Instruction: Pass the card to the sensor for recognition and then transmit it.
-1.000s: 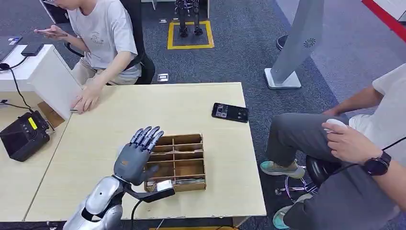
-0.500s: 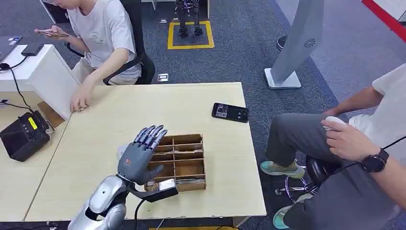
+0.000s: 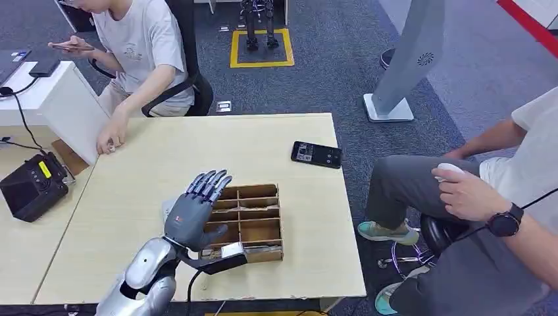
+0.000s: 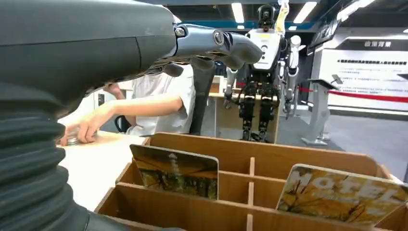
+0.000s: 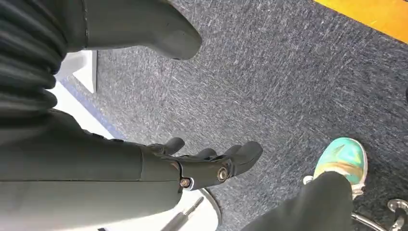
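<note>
Cards: two upright in wooden divider box [image 3: 250, 220]; one card [image 4: 344, 194] reads "MOTEL". Left hand [image 3: 192, 214] above box, fingers spread, empty. Right hand [image 5: 202, 166] hanging, fingers apart, empty.

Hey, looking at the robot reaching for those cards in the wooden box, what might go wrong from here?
The left hand hovers open over the wooden divider box; its broad fingers may catch the thin partitions and shift the box. Two cards stand upright in narrow slots, so a pinch could slip or topple one.
</note>
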`<state>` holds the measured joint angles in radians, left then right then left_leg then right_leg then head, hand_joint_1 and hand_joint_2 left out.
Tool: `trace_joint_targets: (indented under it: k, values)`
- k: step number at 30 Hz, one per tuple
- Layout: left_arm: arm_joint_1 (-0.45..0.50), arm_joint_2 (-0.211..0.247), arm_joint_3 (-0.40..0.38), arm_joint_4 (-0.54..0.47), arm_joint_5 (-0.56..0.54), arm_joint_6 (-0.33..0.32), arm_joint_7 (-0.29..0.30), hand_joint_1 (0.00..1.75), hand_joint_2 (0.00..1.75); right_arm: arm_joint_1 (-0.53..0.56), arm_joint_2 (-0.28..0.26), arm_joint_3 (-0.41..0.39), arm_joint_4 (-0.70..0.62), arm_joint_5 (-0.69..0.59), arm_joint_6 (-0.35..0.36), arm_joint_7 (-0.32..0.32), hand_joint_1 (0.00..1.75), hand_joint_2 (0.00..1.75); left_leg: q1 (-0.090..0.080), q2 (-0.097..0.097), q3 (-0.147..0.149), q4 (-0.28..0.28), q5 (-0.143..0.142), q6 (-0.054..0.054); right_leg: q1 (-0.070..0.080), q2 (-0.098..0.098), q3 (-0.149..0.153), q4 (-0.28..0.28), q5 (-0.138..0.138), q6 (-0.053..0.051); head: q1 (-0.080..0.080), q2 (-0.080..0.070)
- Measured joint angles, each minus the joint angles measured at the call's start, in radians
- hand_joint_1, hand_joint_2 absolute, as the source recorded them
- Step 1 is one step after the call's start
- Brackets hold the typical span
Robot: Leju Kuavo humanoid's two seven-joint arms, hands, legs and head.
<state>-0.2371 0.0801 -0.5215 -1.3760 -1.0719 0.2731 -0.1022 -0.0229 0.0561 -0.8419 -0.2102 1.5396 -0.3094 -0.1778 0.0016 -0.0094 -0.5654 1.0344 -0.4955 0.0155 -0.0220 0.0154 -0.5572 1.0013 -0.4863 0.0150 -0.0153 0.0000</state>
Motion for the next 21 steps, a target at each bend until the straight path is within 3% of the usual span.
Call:
trace_joint_targets:
  k: [21]
  values:
    - [-0.031,-0.008,0.000,0.075,0.000,0.002,0.018,0.00,1.75,-0.002,0.001,0.016,0.000,0.000,0.000,0.000,0.00,1.75,0.000,0.000,0.000,0.000,0.000,0.000,0.000,0.000,0.000,0.000,0.000,0.000,0.000,0.000]
